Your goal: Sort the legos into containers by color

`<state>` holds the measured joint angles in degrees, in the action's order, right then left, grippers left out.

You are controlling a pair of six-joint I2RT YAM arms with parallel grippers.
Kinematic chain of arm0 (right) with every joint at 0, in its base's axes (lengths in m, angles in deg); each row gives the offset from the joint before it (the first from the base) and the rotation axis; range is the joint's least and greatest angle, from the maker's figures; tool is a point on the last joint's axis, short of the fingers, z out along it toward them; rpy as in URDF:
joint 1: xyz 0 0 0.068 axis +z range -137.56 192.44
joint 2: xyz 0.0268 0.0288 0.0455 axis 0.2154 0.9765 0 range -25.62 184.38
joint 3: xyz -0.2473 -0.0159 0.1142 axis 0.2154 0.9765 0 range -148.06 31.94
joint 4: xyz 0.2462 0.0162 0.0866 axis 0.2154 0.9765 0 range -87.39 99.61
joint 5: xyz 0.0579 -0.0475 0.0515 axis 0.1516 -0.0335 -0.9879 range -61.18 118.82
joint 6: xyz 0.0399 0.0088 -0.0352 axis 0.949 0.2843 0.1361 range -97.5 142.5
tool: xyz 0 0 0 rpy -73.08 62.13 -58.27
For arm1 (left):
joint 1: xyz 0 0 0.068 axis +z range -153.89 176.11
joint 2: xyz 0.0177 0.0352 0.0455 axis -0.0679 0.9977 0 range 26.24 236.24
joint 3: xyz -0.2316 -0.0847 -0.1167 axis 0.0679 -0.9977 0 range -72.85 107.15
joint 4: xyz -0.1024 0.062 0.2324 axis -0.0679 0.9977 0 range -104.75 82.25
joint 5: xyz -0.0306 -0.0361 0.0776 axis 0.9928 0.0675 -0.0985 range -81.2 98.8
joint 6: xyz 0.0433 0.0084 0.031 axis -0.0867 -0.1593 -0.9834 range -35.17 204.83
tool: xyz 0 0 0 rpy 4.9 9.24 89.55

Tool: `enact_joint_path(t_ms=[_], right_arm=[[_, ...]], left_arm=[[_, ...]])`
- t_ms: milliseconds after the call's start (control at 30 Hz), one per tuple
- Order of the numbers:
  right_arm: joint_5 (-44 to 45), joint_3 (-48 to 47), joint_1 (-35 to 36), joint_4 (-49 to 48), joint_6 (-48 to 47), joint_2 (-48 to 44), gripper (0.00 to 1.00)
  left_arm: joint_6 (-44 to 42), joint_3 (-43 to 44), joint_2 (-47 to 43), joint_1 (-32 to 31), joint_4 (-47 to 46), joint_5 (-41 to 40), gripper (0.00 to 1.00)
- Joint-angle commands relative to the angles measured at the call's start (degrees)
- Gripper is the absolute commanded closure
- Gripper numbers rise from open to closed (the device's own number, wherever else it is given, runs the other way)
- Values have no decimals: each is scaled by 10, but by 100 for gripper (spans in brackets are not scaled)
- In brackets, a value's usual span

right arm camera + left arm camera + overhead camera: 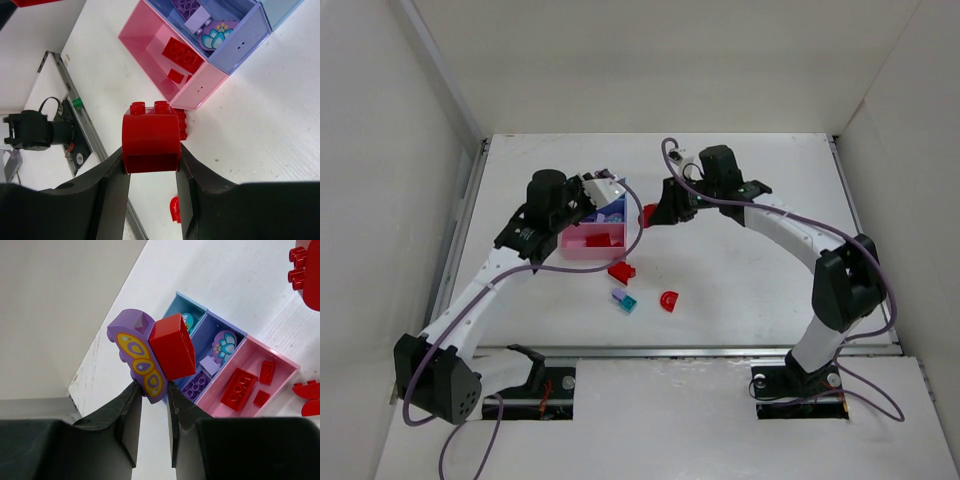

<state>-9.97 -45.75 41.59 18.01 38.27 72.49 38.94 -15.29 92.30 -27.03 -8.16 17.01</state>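
My left gripper (152,386) is shut on a purple butterfly-print lego (136,356) with a red brick (172,346) stuck to it. It hangs above the containers: the light blue tray (192,304), the purple-blue tray (237,332) and the pink tray (285,365). From above, the left gripper (610,186) hides the far trays, and the pink tray (576,251) shows. My right gripper (150,150) is shut on a red rounded lego (151,136). That gripper (653,212) is just right of the trays. Red bricks (239,388) lie in the pink tray.
On the table in front of the trays lie a red brick (621,271), a joined lilac and teal piece (623,300) and a small red arch (668,300). White walls stand on the left, back and right of the table (760,270).
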Motion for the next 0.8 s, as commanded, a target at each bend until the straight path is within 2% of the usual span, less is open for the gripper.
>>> enact_joint_path(t_ms=[0, 167, 233, 433, 533, 567, 600, 633, 767], right_arm=[[9, -4, -3, -15, -12, -39, 100], [52, -10, -8, -2, -17, -39, 100], [92, -26, -8, -2, -10, -27, 100], [222, -178, 39, -13, -4, 68, 100], [275, -282, 57, -13, -48, 151, 100], [281, -333, 57, 1, -69, 190, 100], [282, -333, 57, 1, -69, 191, 100], [282, -373, 64, 9, -75, 220, 100], [226, -404, 78, 2, -122, 246, 100]], left_arm=[[20, 14, 5, 5, -22, 13, 100], [54, 21, 43, 33, -8, 13, 100], [105, 39, 64, 65, 3, 18, 100], [274, 41, 65, 143, 11, 23, 100], [330, 30, 52, 176, 17, 30, 100], [337, 25, 52, 181, 23, 37, 100], [337, 25, 44, 190, 23, 44, 100], [345, 18, 44, 190, 23, 44, 100], [368, 5, 22, 207, 28, 44, 100]])
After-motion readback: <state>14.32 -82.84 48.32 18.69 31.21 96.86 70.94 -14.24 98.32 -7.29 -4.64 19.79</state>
